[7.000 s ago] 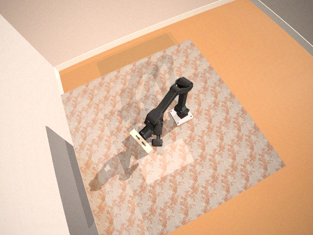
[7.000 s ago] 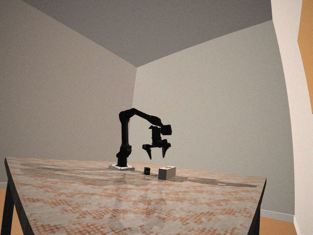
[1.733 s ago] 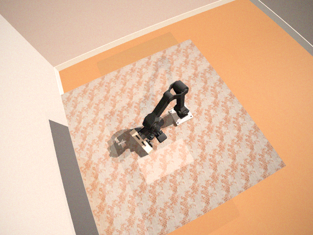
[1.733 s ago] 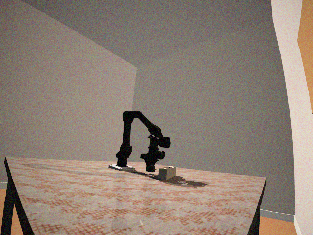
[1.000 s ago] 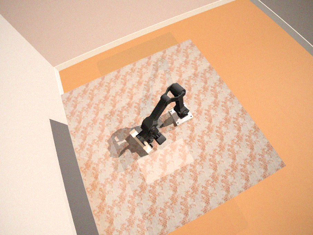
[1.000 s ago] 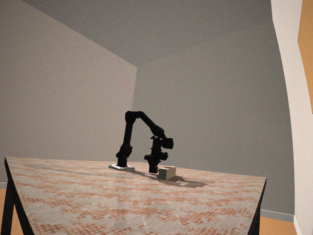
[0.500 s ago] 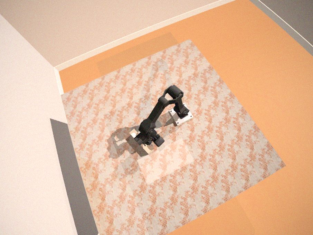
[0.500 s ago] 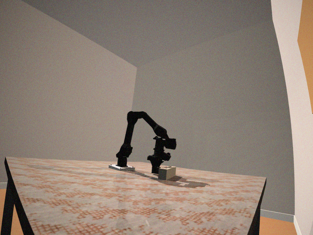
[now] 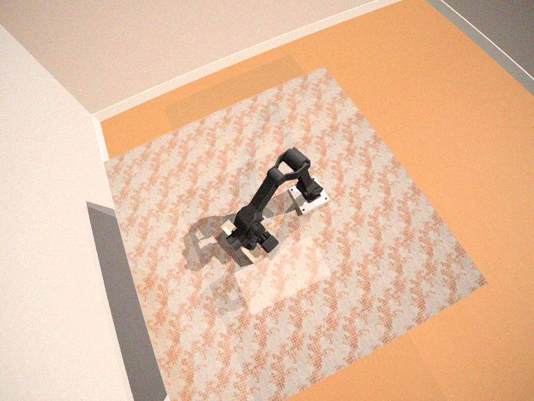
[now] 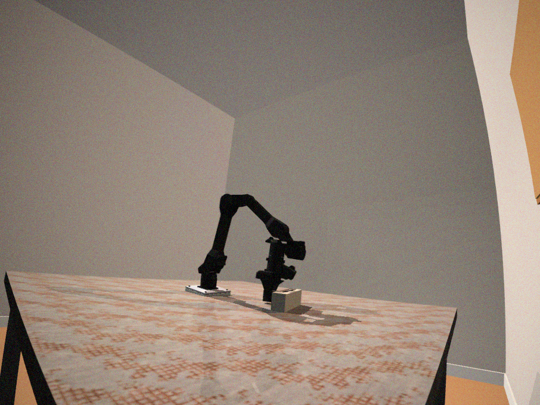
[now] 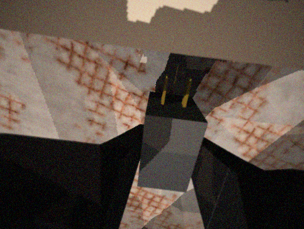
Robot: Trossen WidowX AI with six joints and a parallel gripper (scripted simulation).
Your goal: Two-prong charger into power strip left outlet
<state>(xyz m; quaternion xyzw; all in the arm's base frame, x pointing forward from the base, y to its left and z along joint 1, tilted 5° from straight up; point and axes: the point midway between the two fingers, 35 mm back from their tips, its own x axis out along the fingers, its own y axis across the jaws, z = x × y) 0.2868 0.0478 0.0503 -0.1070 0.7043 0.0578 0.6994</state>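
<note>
The power strip (image 9: 253, 257) (image 10: 279, 301) (image 11: 74, 23) is a beige block on the table; in the wrist view its shadowed face fills the top edge. My gripper (image 10: 267, 299) (image 11: 165, 133) is shut on the grey charger (image 11: 168, 158), low and right beside the strip in the exterior view. Two gold prongs (image 11: 163, 95) (image 11: 185, 97) stick out of the charger's dark end, away from the fingers. They show against the table and a dark patch, outside the strip's outline. In the top view the arm hides the fingertips, the charger and the strip's middle. I cannot make out the left outlet.
The arm's white base plate (image 9: 316, 204) (image 10: 217, 292) is on the patterned table (image 9: 371, 267) (image 10: 217, 352). The arm arches from it to the strip. Shadows of the arm and strip fall on the table beyond the strip. The table's edges are far from the strip.
</note>
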